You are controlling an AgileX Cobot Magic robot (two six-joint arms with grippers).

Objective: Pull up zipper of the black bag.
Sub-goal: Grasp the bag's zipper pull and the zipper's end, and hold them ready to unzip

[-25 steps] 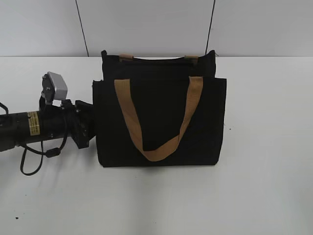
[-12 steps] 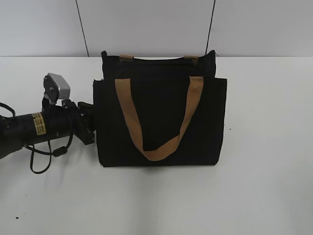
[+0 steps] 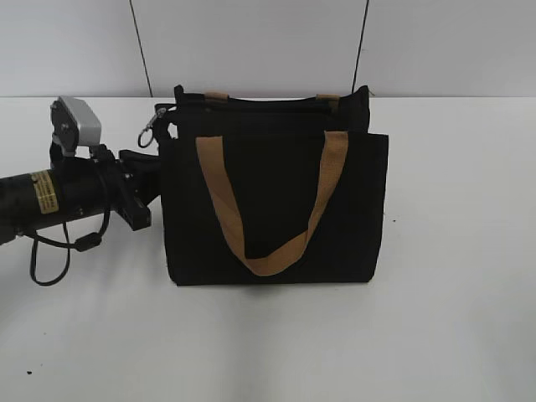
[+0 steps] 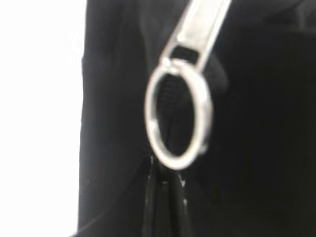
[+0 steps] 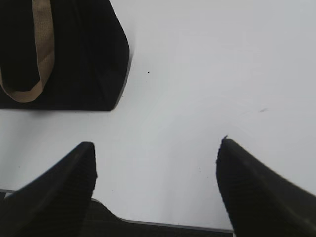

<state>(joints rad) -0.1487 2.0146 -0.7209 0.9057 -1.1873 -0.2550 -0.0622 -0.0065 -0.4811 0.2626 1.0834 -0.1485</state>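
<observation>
The black bag [image 3: 272, 201] is standing upright on the white table [image 3: 452, 335], its zipper [image 3: 149, 134] dangling at the upper left corner. My left gripper [image 3: 138, 193] is sitting beside that edge, grip unclear, while my right gripper [image 5: 155, 182] is hanging wide apart over bare tabletop.

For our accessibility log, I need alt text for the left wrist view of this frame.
Blurred close-up of the zipper: a shiny silver ring hanging from a flat metal tab, seen against the black bag. Below the ring, the gripper's dark fingers are pressed together. A strip of white table fills the left edge.
</observation>
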